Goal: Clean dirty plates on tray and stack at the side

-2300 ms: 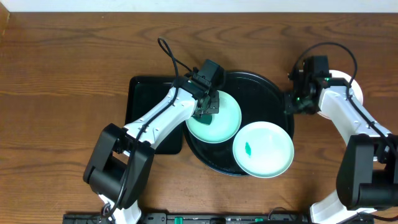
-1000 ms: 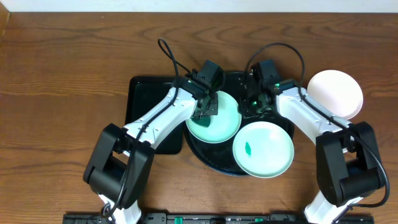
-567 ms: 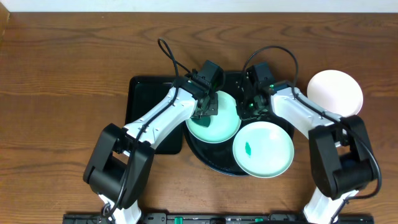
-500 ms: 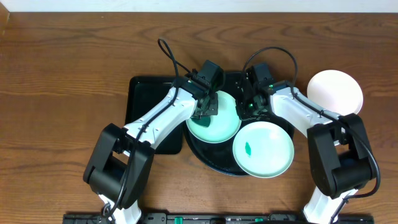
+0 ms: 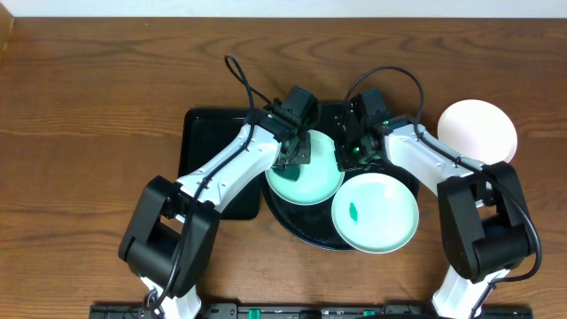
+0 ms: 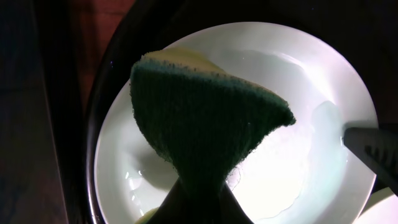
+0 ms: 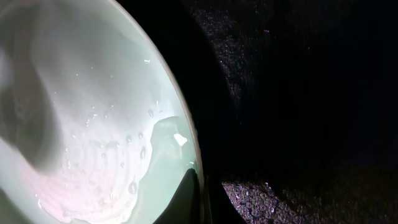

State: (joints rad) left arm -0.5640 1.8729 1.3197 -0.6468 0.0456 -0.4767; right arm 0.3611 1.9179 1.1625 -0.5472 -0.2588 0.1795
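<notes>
**Tray.** The large round glossy black tray point(image 5: 297, 221) sits at table centre. A smaller rectangular black tray point(image 5: 208, 133) lies touching it at its 9 o'clock.

**Plates.**
- A pale mint-green round plate point(image 5: 310, 182) lies on the round tray at 9 o'clock. Its surface is wet, with droplets and a water film point(image 7: 93, 155).
- A second mint-green round plate point(image 5: 375, 213) lies at the tray's 5 o'clock and overhangs the rim. It has a small green smear point(image 5: 353, 212) in the middle.
- A white round plate point(image 5: 478, 133) rests on the wooden table point(image 5: 89, 89), off the tray at 3 o'clock.

**Left gripper point(image 5: 295, 155).** It is clenched on a green scouring sponge with a yellow backing point(image 6: 205, 118). The sponge is folded and sits above the wet plate's centre. Whether the two touch cannot be told.

**Right gripper point(image 5: 347, 155).** It is clenched on the wet plate's rim point(image 7: 194, 186) at the plate's 3 o'clock. One finger is inside the rim and one is outside.
</notes>
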